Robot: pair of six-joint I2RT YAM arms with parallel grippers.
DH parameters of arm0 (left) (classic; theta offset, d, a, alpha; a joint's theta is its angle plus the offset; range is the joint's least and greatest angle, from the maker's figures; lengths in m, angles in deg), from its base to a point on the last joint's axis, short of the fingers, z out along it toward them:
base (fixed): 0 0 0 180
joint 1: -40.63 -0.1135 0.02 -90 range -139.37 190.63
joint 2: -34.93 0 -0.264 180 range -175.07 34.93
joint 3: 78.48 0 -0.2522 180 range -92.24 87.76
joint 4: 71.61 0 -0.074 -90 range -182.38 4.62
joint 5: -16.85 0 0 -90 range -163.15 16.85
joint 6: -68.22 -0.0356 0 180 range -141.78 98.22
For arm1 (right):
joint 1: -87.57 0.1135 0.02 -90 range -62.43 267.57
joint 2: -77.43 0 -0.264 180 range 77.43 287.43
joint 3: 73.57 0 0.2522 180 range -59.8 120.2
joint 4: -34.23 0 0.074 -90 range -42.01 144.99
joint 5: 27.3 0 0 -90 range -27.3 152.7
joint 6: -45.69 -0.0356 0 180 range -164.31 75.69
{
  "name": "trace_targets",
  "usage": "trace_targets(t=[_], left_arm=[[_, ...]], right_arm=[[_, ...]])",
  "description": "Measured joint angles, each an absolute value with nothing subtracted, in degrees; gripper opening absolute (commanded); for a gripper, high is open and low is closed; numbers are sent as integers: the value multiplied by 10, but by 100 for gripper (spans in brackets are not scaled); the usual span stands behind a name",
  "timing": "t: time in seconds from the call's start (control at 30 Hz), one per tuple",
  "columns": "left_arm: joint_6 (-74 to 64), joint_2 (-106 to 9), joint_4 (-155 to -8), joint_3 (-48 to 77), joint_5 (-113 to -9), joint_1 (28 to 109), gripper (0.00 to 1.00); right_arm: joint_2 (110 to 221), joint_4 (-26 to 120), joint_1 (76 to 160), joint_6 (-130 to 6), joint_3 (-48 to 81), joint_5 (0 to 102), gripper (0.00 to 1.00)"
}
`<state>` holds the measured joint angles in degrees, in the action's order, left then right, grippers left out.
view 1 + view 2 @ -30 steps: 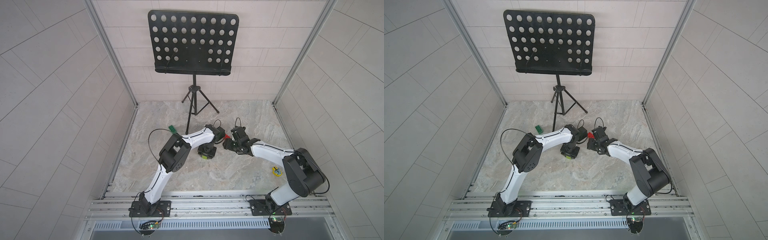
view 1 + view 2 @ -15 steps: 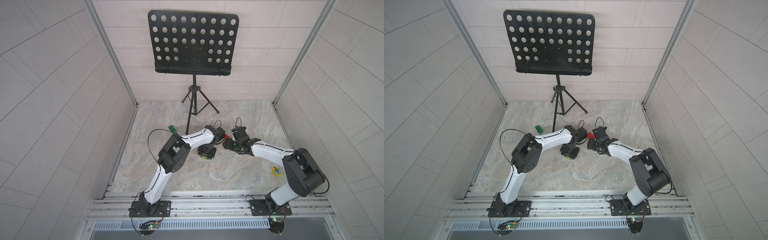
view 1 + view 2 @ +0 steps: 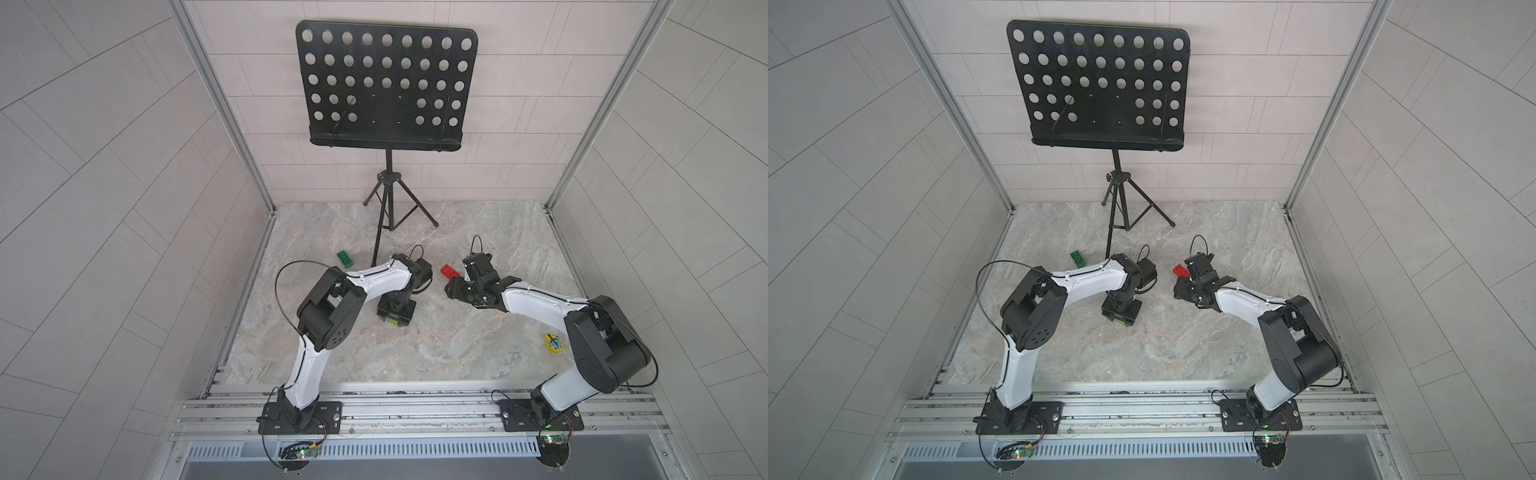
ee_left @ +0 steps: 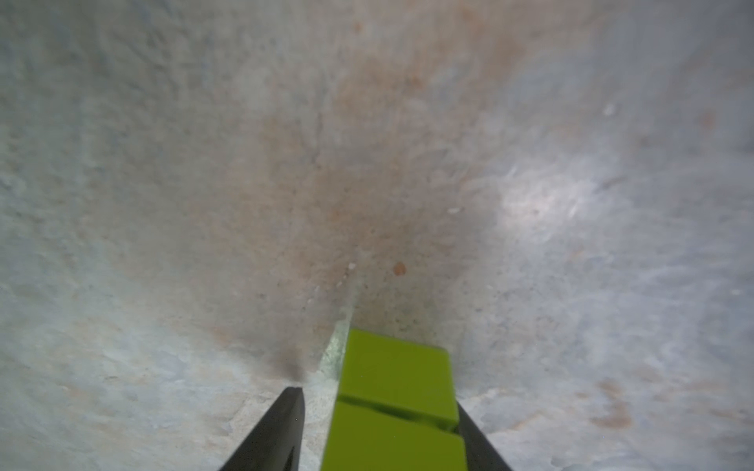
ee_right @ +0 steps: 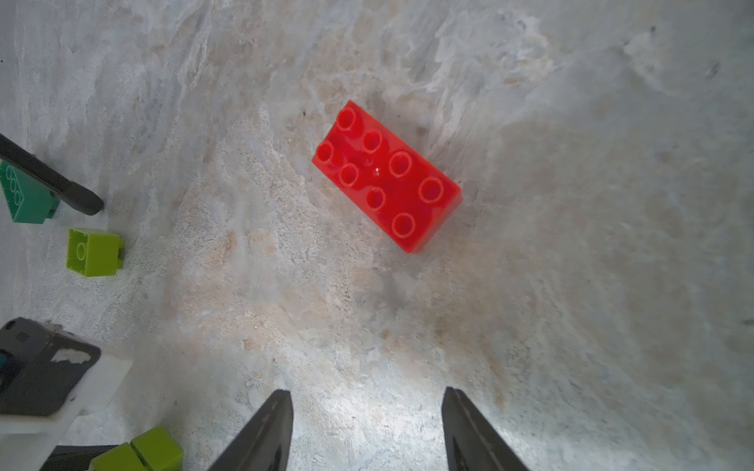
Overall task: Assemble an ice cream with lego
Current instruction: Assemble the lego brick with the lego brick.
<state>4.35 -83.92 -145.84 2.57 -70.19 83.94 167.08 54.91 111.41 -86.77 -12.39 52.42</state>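
Two lime-green lego bricks stacked as the ice cream's stem [image 4: 393, 401] stand on the floor under my left gripper [image 4: 377, 401], also seen from above [image 3: 394, 320] [image 3: 1120, 318]. The jaws are open: one finger [image 4: 285, 424] stands clear of the stack, and the other touches its side. My right gripper [image 5: 367, 407] [image 3: 451, 289] hangs open and empty just short of the red brick [image 5: 387, 177] [image 3: 451, 271] [image 3: 1180, 270], which lies studs up. A single lime-green brick [image 5: 94, 253] lies on its side near the dark green brick [image 5: 24, 200] [image 3: 345, 259].
A black music stand [image 3: 386, 87] rises at the back. Its tripod legs [image 3: 388, 208] reach onto the marble floor, and one leg tip [image 5: 81, 200] ends beside the dark green brick. A small yellow round object [image 3: 555, 344] lies by the right arm's elbow.
My left jaws have spread apart, leaving a gap beside the lime-green stack. My left arm has moved to the left; my right arm stays almost where it was.
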Motion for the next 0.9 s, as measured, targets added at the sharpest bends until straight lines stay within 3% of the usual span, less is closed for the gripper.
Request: trace_targets(t=[0.2,0.33,0.47,0.73,0.9], left_arm=[[45,-827,-1448,30,-691,829,82],[47,-792,-1451,30,-687,821,83],[47,-740,-1457,29,-686,810,81],[57,-678,-1436,71,-657,770,63],[58,-695,-1416,95,-636,767,62]], right_arm=[[1671,549,1114,-868,-124,524,65],[1671,549,1114,-868,-123,524,65],[1671,549,1114,-868,-123,524,65],[1675,549,1114,-868,-120,524,65],[1678,549,1114,-868,-118,524,65]])
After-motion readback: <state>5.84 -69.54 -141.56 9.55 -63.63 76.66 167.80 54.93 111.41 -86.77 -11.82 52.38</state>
